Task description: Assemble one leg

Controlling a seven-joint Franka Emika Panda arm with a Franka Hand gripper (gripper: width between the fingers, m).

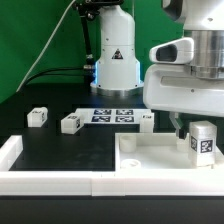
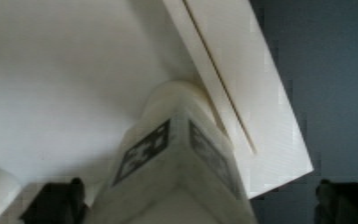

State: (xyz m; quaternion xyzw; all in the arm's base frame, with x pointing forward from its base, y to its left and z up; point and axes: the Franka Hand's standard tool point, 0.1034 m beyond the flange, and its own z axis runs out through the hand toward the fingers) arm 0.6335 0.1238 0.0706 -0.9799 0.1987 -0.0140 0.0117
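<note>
Leg upright with marker tag on its side, seated at corner of white panel, gripper spread wide just above, fingers either side without contact, 3 spare legs on black table, marker board behind

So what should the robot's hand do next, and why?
Probably stay down at the leg and turn the open gripper to line up with it. The gripper is open just above the leg, which stands upright at a corner of the white panel, but its fingers don't line up with the leg's sides yet.
</note>
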